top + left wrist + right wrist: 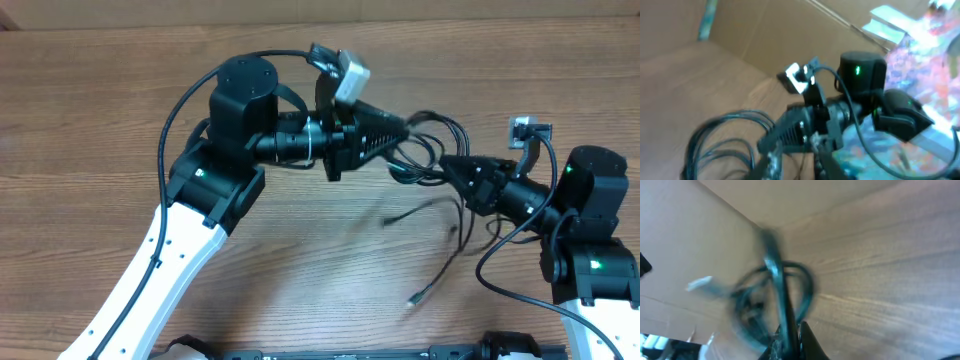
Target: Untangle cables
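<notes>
Starting at the left, we see the left claw (402, 136) pointing rightward above the bench (90, 110), its tips in the left side of the cables (432, 148), and we cannot tell whether it is released or clenched. The cables sit as a knot of loops right of the bench's middle, towards its right edge, with two loose plug ends trailing towards the front edge. Further right we find the right claw (452, 166), clenched on a strand of the cables, pointing left into the knot just beside the left claw.
</notes>
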Motion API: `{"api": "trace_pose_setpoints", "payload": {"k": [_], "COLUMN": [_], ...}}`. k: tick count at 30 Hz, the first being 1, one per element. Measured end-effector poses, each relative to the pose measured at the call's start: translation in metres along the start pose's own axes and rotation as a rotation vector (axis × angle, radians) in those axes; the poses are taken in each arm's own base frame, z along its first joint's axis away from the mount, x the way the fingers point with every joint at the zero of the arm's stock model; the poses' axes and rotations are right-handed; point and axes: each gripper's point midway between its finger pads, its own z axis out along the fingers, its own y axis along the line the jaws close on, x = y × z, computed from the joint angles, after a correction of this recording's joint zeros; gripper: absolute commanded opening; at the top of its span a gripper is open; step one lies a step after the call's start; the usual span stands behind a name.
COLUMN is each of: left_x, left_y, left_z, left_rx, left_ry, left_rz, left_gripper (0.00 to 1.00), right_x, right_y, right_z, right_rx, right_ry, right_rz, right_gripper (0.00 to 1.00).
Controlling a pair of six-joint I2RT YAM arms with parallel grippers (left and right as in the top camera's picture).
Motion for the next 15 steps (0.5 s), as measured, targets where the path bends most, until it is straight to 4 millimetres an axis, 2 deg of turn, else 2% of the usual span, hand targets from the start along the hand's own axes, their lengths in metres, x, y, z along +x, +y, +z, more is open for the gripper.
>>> {"api": "trace_pose_setpoints", "payload": {"k": [7, 12, 15], "left_x": [0.045, 0.07, 0.084], "left_y": [0.016, 0.031, 0.032], "left_z": [-0.005, -0.01, -0.008], "left_rx": [-0.067, -0.148, -0.167], "left_ry": [0.157, 0.251, 0.305], "left_rz": [0.083, 0.129, 0.182], "left_gripper": [0.33, 0.36, 0.35], "right_x": [0.012, 0.014, 0.016], "right_y": [-0.004, 0.003, 0.007], "right_z": [0.0, 0.0, -0.001], "right_rx": [0.017, -0.02, -0.041], "right_ry": [0.041, 0.06, 0.073], "right_rz": [0.177, 0.261, 0.296], "right_gripper": [0.04, 0.04, 0.04]}}
